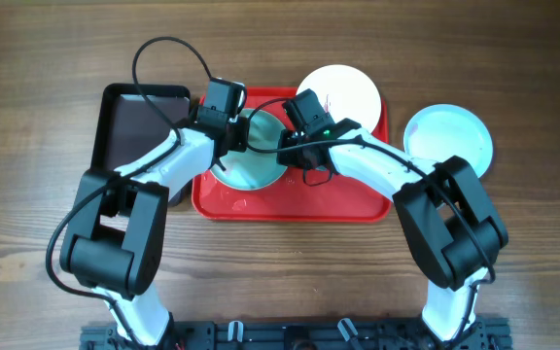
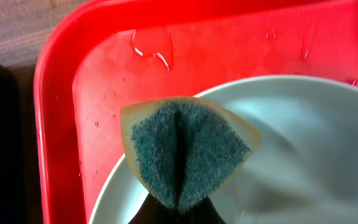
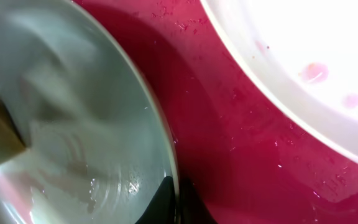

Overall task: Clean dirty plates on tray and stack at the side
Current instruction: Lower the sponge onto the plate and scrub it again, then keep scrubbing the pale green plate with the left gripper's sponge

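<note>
A pale mint-blue plate (image 1: 258, 165) lies on the left half of the red tray (image 1: 290, 204). My left gripper (image 2: 180, 208) is shut on a folded sponge (image 2: 185, 149), green scouring face outward, held over this plate (image 2: 303, 143) near its left edge. My right gripper (image 3: 178, 193) is shut on the plate's right rim, one finger inside the plate (image 3: 73, 93) and one outside. A white plate (image 1: 338, 92) with dark red smears (image 3: 316, 71) sits on the tray's back right. Another mint-blue plate (image 1: 447, 136) rests on the table, right of the tray.
A narrower black tray (image 1: 144, 122) lies directly left of the red tray. Water drops dot the red tray's floor (image 2: 154, 53). Both arms reach over the red tray, their wrists close together. Bare wooden table surrounds the trays.
</note>
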Available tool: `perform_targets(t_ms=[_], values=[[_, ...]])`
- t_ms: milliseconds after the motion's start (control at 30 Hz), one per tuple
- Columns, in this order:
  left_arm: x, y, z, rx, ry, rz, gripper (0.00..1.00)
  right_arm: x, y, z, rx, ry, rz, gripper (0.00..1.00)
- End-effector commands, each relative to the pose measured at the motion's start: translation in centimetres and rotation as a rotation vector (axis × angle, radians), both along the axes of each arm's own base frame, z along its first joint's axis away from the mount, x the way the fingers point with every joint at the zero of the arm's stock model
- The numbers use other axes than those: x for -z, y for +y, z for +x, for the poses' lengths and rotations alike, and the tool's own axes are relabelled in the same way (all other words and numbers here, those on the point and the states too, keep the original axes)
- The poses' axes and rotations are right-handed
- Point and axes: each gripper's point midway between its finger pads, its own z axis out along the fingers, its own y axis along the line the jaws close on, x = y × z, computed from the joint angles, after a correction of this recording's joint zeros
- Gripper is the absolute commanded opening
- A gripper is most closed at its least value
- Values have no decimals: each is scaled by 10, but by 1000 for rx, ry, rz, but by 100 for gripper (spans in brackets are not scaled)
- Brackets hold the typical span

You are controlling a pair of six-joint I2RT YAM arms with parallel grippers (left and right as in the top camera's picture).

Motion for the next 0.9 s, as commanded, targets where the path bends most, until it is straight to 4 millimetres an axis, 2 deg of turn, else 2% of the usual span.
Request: perform_targets(t_ms=[0, 133, 333, 367, 400, 600, 733, 867], values=[[17, 8, -16, 24, 82, 35, 4, 23, -19, -9, 15, 36, -79, 4], [27, 16, -42, -29, 200, 48, 4, 23, -19, -10, 13, 40, -78, 4], [36, 27, -74, -345, 324, -27, 4, 22, -14, -9, -19, 21, -73, 4], [37, 24, -81, -449, 356, -83, 4, 22, -14, -9, -16, 22, -73, 4], [37, 18, -83, -476, 376, -123, 4, 22, -13, -9, -19, 24, -70, 4], [28, -45, -97, -485, 571, -482, 4, 22, -13, -10, -21, 25, -70, 4], [23, -56, -96, -549, 607, -567, 4, 22, -12, -10, -23, 28, -65, 4], [19, -61, -80, -525, 546, -604, 4, 22, -12, -10, -24, 27, -66, 4]])
